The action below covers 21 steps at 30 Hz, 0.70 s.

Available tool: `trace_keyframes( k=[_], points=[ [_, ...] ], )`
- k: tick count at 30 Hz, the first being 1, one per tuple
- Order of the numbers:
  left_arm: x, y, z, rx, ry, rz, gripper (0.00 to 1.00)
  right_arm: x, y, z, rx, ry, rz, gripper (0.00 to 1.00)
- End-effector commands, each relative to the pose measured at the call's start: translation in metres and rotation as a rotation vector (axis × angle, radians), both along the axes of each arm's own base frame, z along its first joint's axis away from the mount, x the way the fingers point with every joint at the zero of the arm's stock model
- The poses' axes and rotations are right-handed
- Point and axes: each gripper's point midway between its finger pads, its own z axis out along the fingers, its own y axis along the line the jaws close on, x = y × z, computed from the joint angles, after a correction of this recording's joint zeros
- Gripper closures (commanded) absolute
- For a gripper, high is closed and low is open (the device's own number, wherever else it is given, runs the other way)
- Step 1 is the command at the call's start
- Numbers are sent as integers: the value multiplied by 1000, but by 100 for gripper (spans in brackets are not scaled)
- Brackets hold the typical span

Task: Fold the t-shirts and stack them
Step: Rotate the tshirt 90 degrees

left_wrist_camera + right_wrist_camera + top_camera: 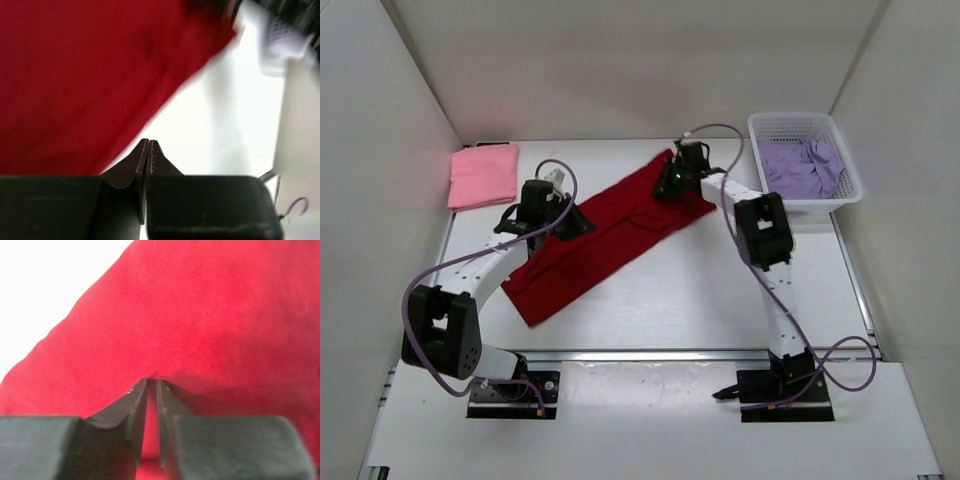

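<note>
The dark red t-shirt (610,235) lies as a long diagonal band across the table, partly folded. My right gripper (670,185) is at its far right end, and in the right wrist view (151,382) it is shut on a pinched ridge of the red cloth (200,315). My left gripper (580,226) hovers at the band's left-middle part. Its jaws (148,142) are shut with nothing between them, over the red shirt. The pink t-shirt (483,175) lies folded at the back left. The lavender t-shirt (803,167) sits crumpled in the basket.
A white mesh basket (790,120) stands at the back right corner, also blurred at the top right of the left wrist view (280,35). White walls enclose the table on three sides. Purple cables loop beside both arms.
</note>
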Motion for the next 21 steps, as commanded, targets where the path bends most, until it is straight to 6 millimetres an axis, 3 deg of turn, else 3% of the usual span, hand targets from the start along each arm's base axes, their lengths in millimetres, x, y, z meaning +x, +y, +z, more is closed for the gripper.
trace_keyframes(
  k=[1, 2, 3, 4, 6, 7, 8, 9, 10, 11, 13, 14, 17, 21],
  points=[
    [-25, 17, -9, 46, 40, -21, 88, 64, 34, 72, -10, -101, 98, 84],
    [-27, 21, -15, 55, 55, -25, 89, 87, 41, 116, 26, -229, 89, 81],
    [-29, 22, -19, 63, 77, -36, 89, 70, 41, 139, 71, -210, 121, 77],
    [-31, 22, -21, 63, 88, -42, 89, 70, 35, 152, 64, -255, 127, 76],
    [-36, 24, -27, 77, 101, -49, 89, 38, 25, 202, 1, -340, 136, 72],
    [-36, 23, -27, 86, 91, -54, 89, 17, 25, 218, -41, -383, 146, 66],
    [-37, 22, -27, 93, 88, -55, 88, 9, 29, 228, -54, -431, 145, 63],
    [-39, 22, -28, 95, 88, -59, 88, -16, 24, 225, -65, -410, 153, 62],
    [-41, 21, -29, 101, 86, -64, 88, -27, 29, 238, -20, -452, 153, 59],
    [-43, 24, -29, 101, 90, -65, 88, -51, 29, 234, 27, -439, 157, 58],
    [-49, 27, -31, 94, 96, -72, 89, -103, 25, 185, 37, -355, 170, 58],
    [-48, 31, -28, 87, 83, -61, 89, -121, 39, 182, 78, -354, 191, 60],
    [-56, 40, -34, 127, 88, -52, 88, -186, 58, 116, 102, -226, 282, 62],
    [-61, 37, -34, 136, 84, -67, 88, -218, 87, 89, 134, -155, 340, 54]
  ],
)
